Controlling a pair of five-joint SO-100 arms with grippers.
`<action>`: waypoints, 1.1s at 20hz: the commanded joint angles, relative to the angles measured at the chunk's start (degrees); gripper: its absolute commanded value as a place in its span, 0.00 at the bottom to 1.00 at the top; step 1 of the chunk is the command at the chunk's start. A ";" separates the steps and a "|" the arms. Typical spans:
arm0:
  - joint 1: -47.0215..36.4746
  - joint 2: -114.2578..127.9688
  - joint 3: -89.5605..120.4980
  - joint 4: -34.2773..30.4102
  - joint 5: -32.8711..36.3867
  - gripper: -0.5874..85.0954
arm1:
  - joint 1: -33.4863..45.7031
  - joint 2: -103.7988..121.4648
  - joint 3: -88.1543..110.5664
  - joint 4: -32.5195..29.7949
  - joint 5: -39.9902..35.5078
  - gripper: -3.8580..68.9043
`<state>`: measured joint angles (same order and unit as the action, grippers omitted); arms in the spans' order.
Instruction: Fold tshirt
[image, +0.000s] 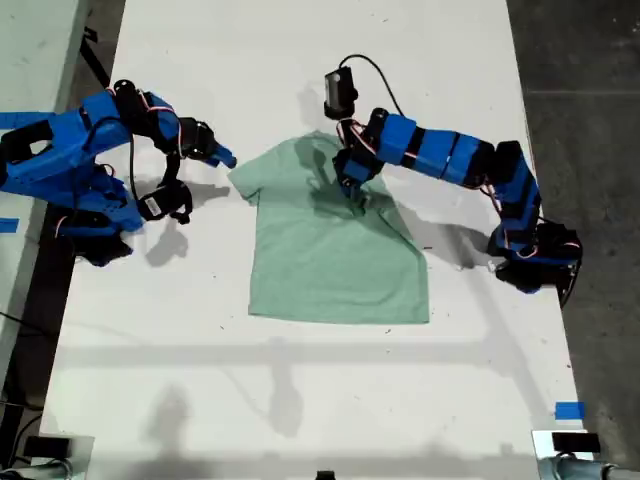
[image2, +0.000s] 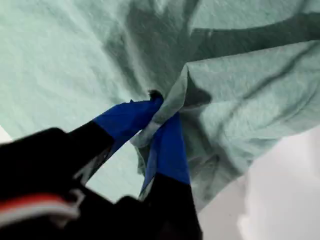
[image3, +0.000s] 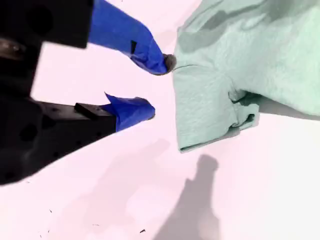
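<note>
The pale mint-green tshirt (image: 335, 260) lies on the white table, its sleeve at the exterior view's right folded in over the chest. My first gripper (image2: 156, 120) reaches in from the exterior view's right and is shut on a pinched fold of the tshirt (image2: 235, 95) near the chest (image: 355, 195). My second gripper (image3: 152, 87) is open just off the sleeve (image3: 205, 110) at the exterior view's left (image: 222, 158), with nothing between its fingers.
The white table (image: 300, 390) runs to dark floor at both sides of the exterior view. A black camera unit with cable (image: 340, 90) rides above the first arm. Blue tape (image: 570, 410) marks the table at the exterior view's lower right.
</note>
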<state>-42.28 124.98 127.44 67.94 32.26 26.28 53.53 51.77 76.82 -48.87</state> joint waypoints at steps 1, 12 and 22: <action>0.97 0.88 -1.93 -0.88 -0.35 0.14 | -1.41 0.70 -4.83 -3.87 -0.62 0.53; 0.44 -1.41 -8.79 5.01 -0.09 0.24 | 2.46 30.59 2.55 17.67 -4.75 0.37; -4.48 -17.40 -15.64 3.52 4.75 0.30 | 0.97 51.33 26.54 16.35 -1.32 0.33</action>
<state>-45.09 108.90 110.92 75.67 36.04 28.39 99.84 77.87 94.22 -51.06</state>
